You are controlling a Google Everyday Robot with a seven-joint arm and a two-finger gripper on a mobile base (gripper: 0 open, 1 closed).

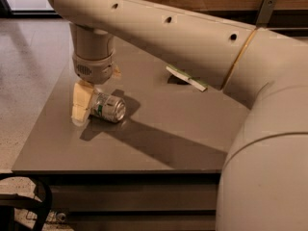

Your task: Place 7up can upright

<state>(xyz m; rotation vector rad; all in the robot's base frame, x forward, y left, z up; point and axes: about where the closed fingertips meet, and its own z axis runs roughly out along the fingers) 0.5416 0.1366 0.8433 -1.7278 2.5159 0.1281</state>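
Observation:
The 7up can (pixel 109 108), silver with green markings, lies on its side on the grey table (pixel 144 143) near the left edge. Its round end faces the front right. My gripper (pixel 97 91) hangs straight down from the wrist and sits right over the can's left part, down at table level. Its cream near side covers the can's left end. The can rests on the table top and casts a shadow to the right.
A green crinkled chip bag (pixel 186 77) lies flat at the table's back middle. My large arm spans the upper and right part of the view. The tiled floor (pixel 24 71) is to the left. A dark round object (pixel 29 201) sits below the table's front left corner.

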